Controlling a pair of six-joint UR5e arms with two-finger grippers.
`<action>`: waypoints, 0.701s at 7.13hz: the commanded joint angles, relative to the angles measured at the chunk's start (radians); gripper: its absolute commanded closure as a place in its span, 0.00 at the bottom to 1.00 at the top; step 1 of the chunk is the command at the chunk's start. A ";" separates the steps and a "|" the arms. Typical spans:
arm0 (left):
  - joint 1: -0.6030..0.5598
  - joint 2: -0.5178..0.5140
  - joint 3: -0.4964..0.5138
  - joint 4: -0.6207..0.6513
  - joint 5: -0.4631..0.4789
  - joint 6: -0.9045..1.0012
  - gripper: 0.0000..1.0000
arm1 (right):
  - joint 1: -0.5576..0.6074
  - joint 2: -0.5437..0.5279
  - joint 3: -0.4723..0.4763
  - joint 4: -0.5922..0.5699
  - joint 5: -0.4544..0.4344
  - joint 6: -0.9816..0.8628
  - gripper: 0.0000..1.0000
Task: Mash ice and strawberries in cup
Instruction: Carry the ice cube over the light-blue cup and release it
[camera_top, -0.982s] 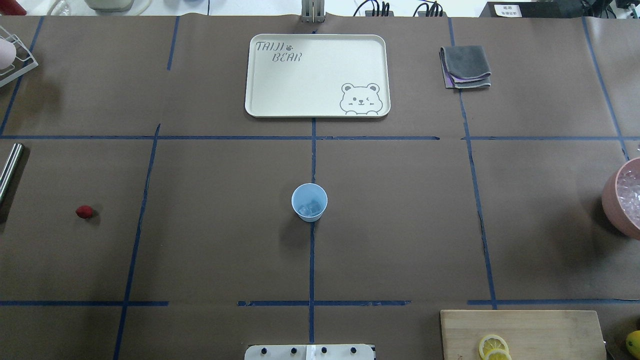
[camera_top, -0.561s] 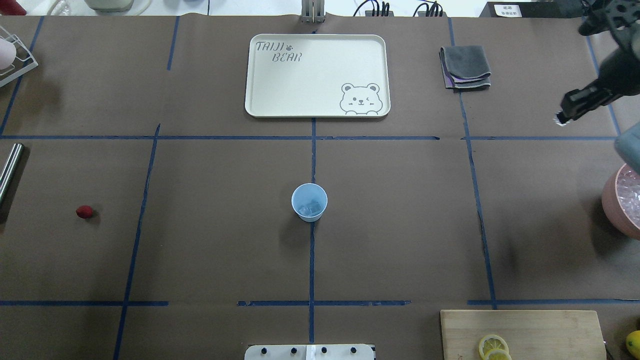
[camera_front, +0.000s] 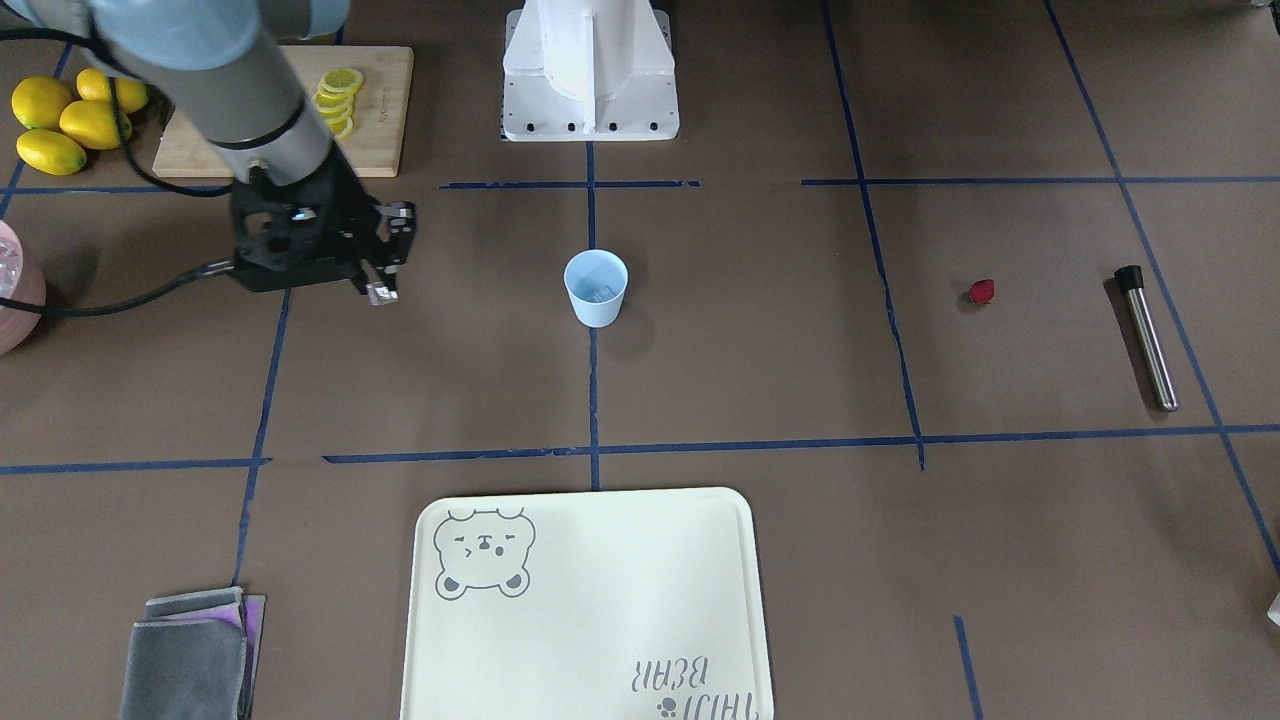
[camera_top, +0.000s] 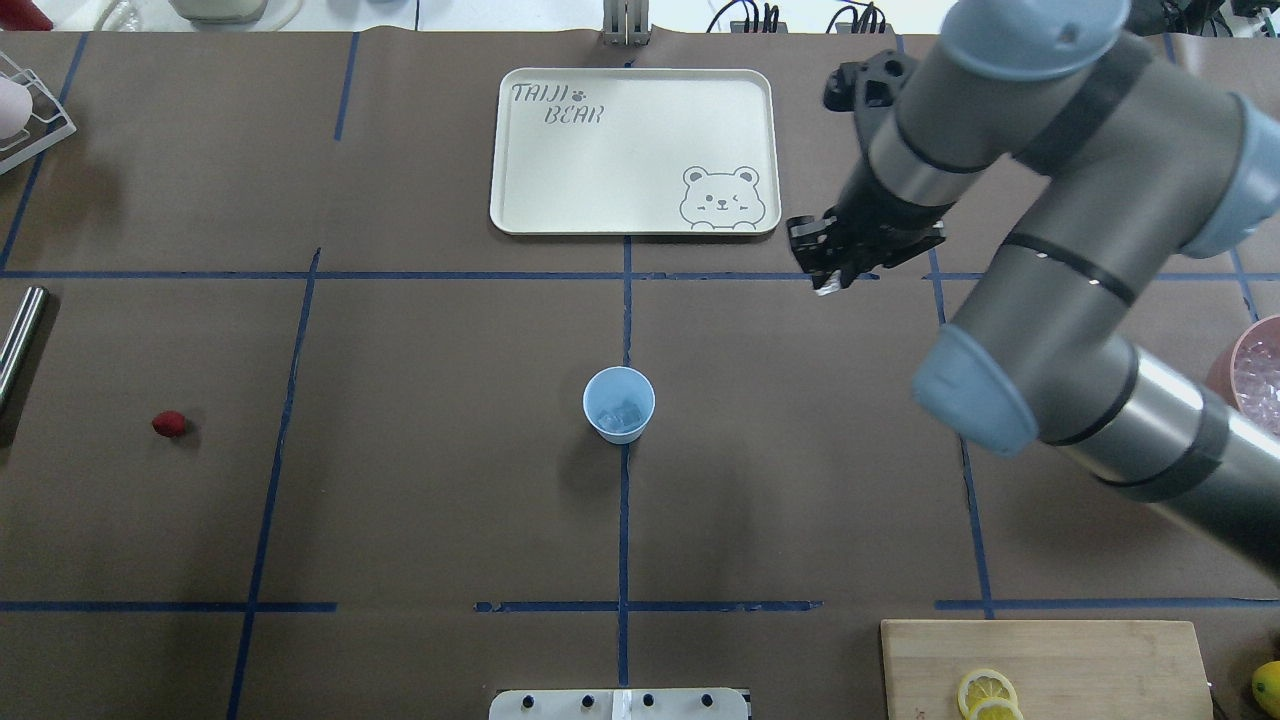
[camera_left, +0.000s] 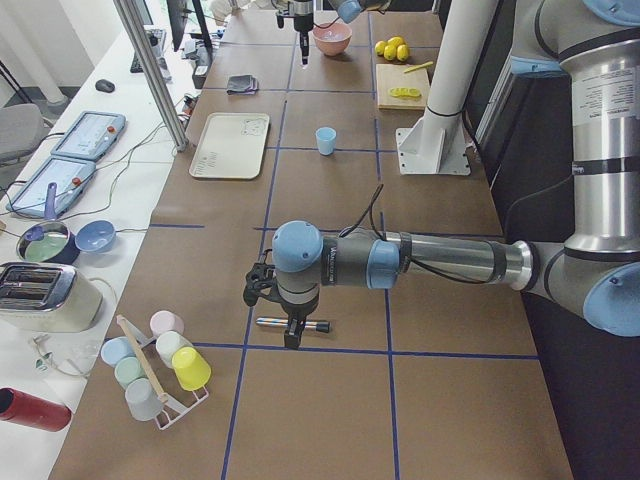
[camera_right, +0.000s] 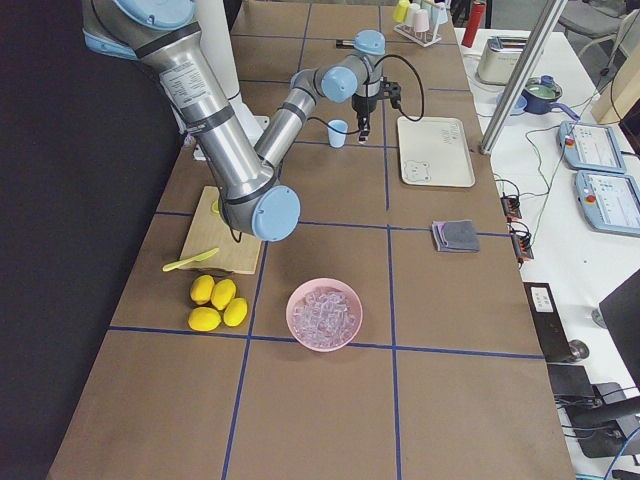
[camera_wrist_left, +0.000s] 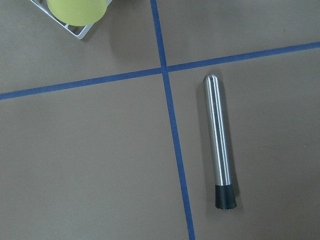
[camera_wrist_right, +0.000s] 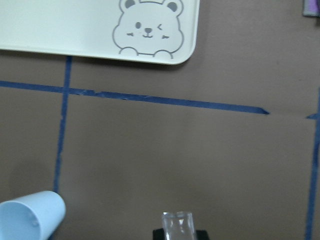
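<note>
The right gripper (camera_front: 383, 285), pointing down, pinches an ice chunk (camera_front: 380, 294), well apart from the cup (camera_front: 596, 302). The cup stands upright on the centre tape line with more ice inside. On the cup's other side, well apart from it, a strawberry (camera_front: 983, 291) lies near a steel rod (camera_front: 1147, 335).

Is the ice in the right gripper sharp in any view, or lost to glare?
Right wrist view: the ice chunk is sharp and translucent, with mild highlights, cropped by the bottom edge. Front-facing view: at the right gripper it is just a bright glint. Overhead view: a tiny pale speck, smeared by motion blur.
</note>
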 joint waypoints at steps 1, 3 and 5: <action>0.000 0.001 0.000 0.000 0.000 -0.002 0.00 | -0.158 0.142 -0.085 -0.001 -0.126 0.198 1.00; 0.000 0.001 0.000 0.000 0.000 -0.002 0.00 | -0.243 0.234 -0.188 0.002 -0.218 0.298 1.00; 0.000 0.001 0.000 0.000 0.000 -0.002 0.00 | -0.292 0.268 -0.250 0.004 -0.253 0.324 1.00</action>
